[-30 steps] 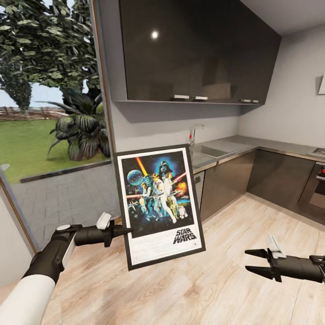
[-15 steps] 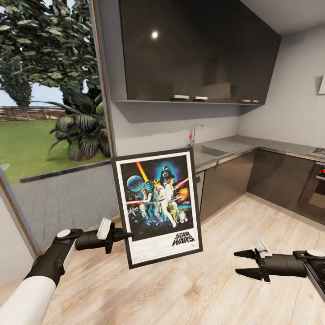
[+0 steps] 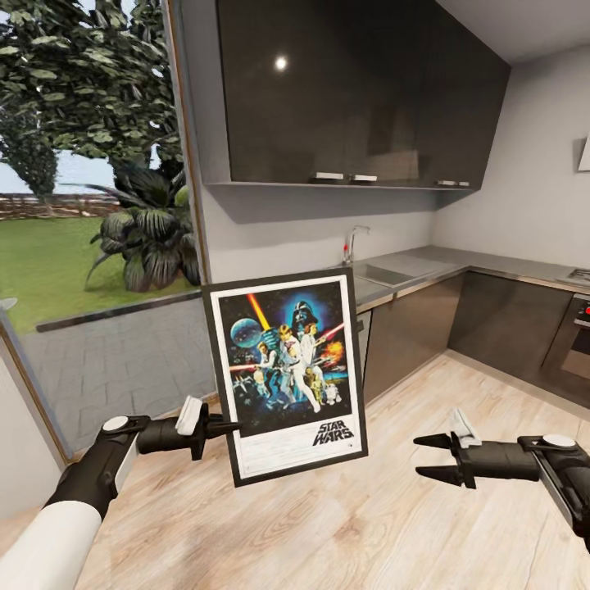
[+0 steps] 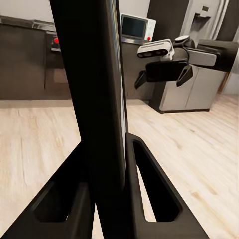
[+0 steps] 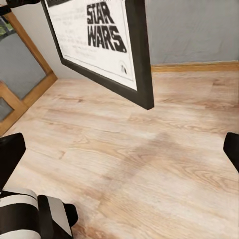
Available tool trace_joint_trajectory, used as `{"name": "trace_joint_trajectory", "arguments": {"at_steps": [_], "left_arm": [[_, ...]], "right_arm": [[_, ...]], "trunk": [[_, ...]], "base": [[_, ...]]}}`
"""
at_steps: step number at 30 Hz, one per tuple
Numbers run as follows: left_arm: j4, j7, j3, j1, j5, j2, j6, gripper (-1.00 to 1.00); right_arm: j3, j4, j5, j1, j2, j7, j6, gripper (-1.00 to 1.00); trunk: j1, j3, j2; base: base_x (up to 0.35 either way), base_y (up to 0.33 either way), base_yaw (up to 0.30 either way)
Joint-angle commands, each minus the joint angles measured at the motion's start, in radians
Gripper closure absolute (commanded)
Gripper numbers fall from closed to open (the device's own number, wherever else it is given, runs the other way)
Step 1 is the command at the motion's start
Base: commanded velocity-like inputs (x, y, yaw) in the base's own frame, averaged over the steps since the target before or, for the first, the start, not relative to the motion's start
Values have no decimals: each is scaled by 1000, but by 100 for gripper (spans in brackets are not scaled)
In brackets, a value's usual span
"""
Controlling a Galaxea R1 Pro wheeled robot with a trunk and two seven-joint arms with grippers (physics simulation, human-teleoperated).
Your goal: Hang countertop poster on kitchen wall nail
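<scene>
Leaning poster — upright, logo down

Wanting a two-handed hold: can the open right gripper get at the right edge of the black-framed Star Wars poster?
Probably yes: only bare wooden floor lies between the right gripper and the black-framed Star Wars poster, held at its other edge by the left gripper.

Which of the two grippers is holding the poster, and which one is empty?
The left gripper holds the poster, its jaws shut on the frame's left edge. The right gripper is empty, jaws open, apart from the poster.
</scene>
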Motion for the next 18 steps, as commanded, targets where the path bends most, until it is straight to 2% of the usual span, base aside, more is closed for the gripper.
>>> {"name": "trace_joint_trajectory", "arguments": {"at_steps": [1, 6, 18], "left_arm": [[-1, -3, -7, -1, 1, 0, 3, 100], [-2, -3, -51, -1, 2, -1, 4, 100], [-5, -3, -82, -1, 3, -6, 5, 100]], "right_arm": [[11, 0, -2, -1, 9, 3, 11, -100], [63, 0, -2, -1, 34, 2, 10, -100], [76, 0, -3, -1, 43, 2, 9, -100]], "trunk": [[0, -1, -1], [0, -1, -1], [0, -1, -1]], "base": [[0, 0, 0], [0, 0, 0], [0, 0, 0]]}}
